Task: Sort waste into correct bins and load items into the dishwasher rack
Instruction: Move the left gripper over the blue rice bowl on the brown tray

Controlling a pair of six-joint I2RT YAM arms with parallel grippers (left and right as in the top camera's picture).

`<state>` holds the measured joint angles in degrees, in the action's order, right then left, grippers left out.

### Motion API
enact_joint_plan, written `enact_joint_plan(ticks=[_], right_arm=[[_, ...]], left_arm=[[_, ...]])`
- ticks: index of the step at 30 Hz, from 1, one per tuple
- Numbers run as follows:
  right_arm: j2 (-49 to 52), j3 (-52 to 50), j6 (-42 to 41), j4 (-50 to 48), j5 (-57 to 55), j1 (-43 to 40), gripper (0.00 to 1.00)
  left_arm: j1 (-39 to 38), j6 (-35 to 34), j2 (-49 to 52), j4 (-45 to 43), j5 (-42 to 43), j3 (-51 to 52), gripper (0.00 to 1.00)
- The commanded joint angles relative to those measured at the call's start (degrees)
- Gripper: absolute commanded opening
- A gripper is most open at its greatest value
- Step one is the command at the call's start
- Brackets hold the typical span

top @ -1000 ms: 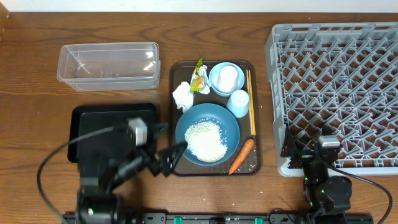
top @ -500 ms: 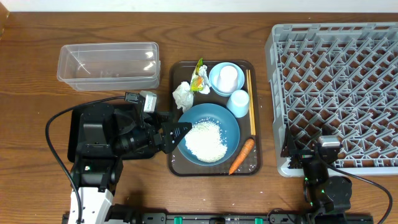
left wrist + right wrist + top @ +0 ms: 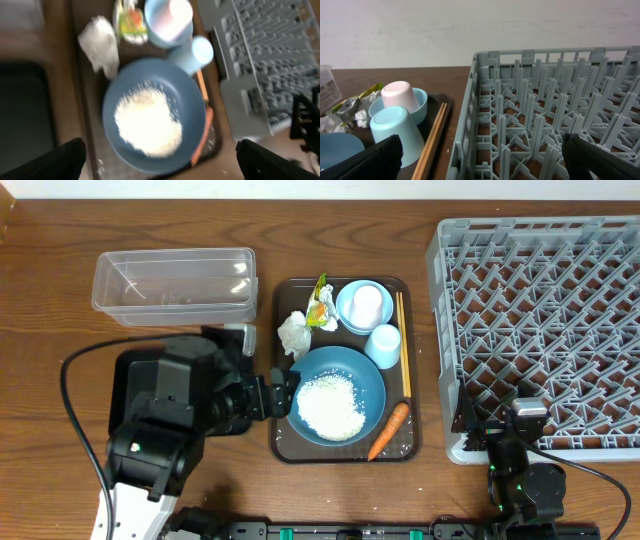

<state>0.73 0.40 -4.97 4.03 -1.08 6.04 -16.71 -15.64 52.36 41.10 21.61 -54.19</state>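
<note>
Left end effector (image 3: 284, 393): wide open, empty, at the brown tray's (image 3: 290, 292) left edge, beside the dark bowl (image 3: 370, 380) of rice (image 3: 330, 406), frame centre.
Right end effector (image 3: 482, 162): wide open, empty, lower right by the rack (image 3: 540, 320).
Carrot (image 3: 389, 430), tissue (image 3: 293, 334), wrapper (image 3: 320, 305), chopsticks (image 3: 403, 340): on the tray.

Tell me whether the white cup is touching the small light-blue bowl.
Touching. In the right wrist view the white cup stands upside down inside the small light-blue bowl, its rim hidden below the bowl's wall.
</note>
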Motion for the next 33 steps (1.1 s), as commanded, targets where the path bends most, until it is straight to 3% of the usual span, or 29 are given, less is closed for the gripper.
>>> enact_joint_plan(ticks=[1,7,11,22,28,33], right_arm=[[-0.02,-0.09,0.76,0.22,0.0,1.42,0.99],[-0.02,-0.09,0.76,0.22,0.0,1.42,0.99],[-0.02,-0.09,0.76,0.22,0.0,1.42,0.99],[-0.02,-0.09,0.76,0.22,0.0,1.42,0.99],[-0.02,-0.09,0.76,0.2,-0.02,1.42,0.99],[-0.02,-0.09,0.76,0.22,0.0,1.42,0.99]], left_arm=[[-2.82,-0.2,0.07,-0.72,-4.79,-1.22,0.98],[-5.16,-0.42,1.11,-0.66,-2.14,-1.22,0.98],[-6.99,-1.14,2.29,-0.37,-5.42,-1.44,0.98],[-12.68,-4.42,17.68,15.76,-16.76,-13.09,0.98],[-13.7,-11.19,21.51,15.67,-13.49,-13.07,0.98],[-13.77,-8.2,22.18,16.09,-12.24,-13.07,0.98]])
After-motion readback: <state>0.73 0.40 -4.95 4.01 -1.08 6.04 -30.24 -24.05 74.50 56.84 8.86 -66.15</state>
